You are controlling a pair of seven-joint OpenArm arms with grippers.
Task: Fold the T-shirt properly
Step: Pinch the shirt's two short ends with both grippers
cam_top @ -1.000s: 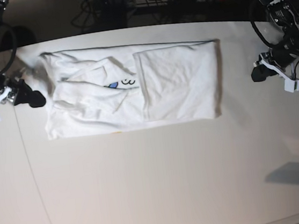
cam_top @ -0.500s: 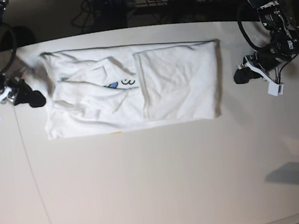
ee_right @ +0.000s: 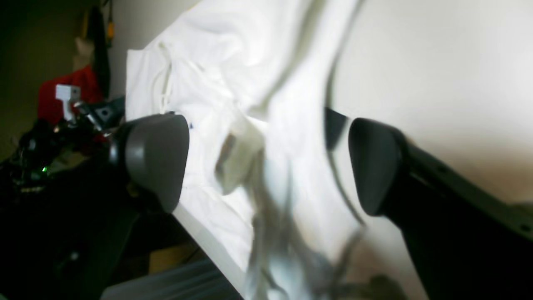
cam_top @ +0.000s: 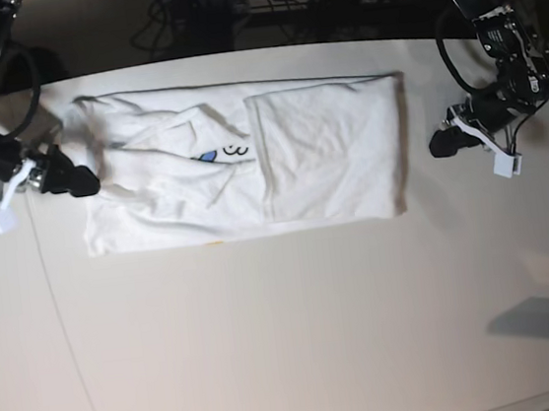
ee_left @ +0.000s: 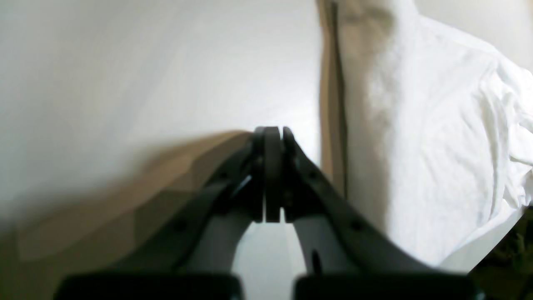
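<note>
Base view: the T-shirt (cam_top: pixel 244 159) lies part-folded across the upper middle of the desk (cam_top: pixel 289 333). Risk, I'd say: the right end effector (cam_top: pixel 81 181) at frame left could snag just the top layer and drag the fold apart.

Left wrist view: the left end effector (ee_left: pixel 272 137) is fully closed, empty, beside the shirt's edge.

Right wrist view: the right one's pads (ee_right: pixel 156 156) are spread wide around rumpled cloth, not pinching it.
</note>
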